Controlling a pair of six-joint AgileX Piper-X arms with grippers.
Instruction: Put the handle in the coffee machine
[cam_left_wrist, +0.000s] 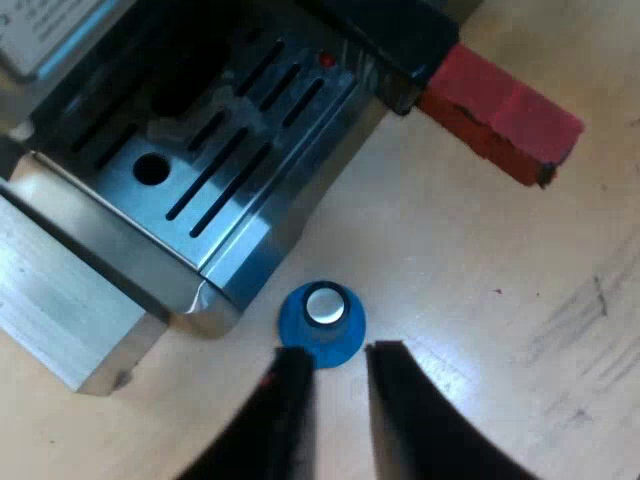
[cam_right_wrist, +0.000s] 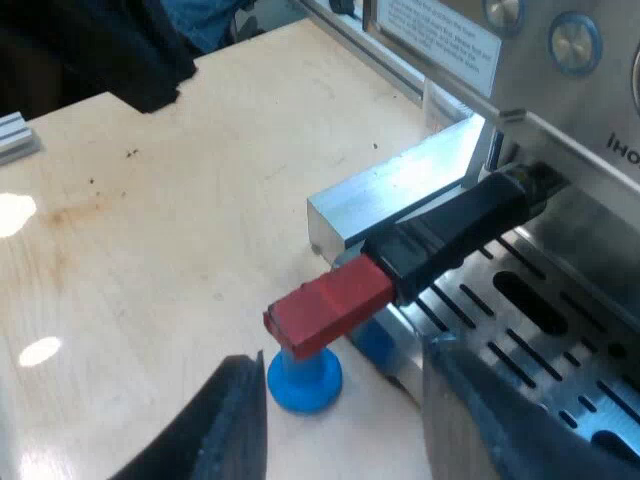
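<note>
- the handle (cam_right_wrist: 470, 222) is a dark bar that ends in a blocky red tip (cam_right_wrist: 330, 305); it sticks out level from the coffee machine's (cam_right_wrist: 560, 100) front, above the slotted drip tray (cam_right_wrist: 540, 330)
- from the left wrist the red tip (cam_left_wrist: 500, 112) reaches out past the tray's corner, over the pale wooden table (cam_left_wrist: 480, 280)
- a blue tamper (cam_right_wrist: 303, 375) with a silver top stands upright on the table just beside the tray's corner, off to the side of the red tip
- the left gripper (cam_left_wrist: 338, 350) hangs above the tamper (cam_left_wrist: 322, 322), released, with a gap between its two black fingers (cam_left_wrist: 395, 400) and nothing in them
- the right gripper (cam_right_wrist: 345, 355) is spread wide and holds nothing; the red tip and the tamper sit between its fingers (cam_right_wrist: 240, 410), and i cannot tell whether either touches
- writing: a few letters at the edge of the machine's front panel read roughly "iho" and are cut off; a white label (cam_right_wrist: 440, 40) carries print too small to read
- two round buttons (cam_right_wrist: 575, 40) sit on the panel
- the handle's metal end is hidden under the machine's front, so whether it is locked in cannot be told
- a plain metal block (cam_right_wrist: 390, 195) lies against the machine's base
- a dark shape (cam_right_wrist: 90, 50) beyond the table is hard to make out
</note>
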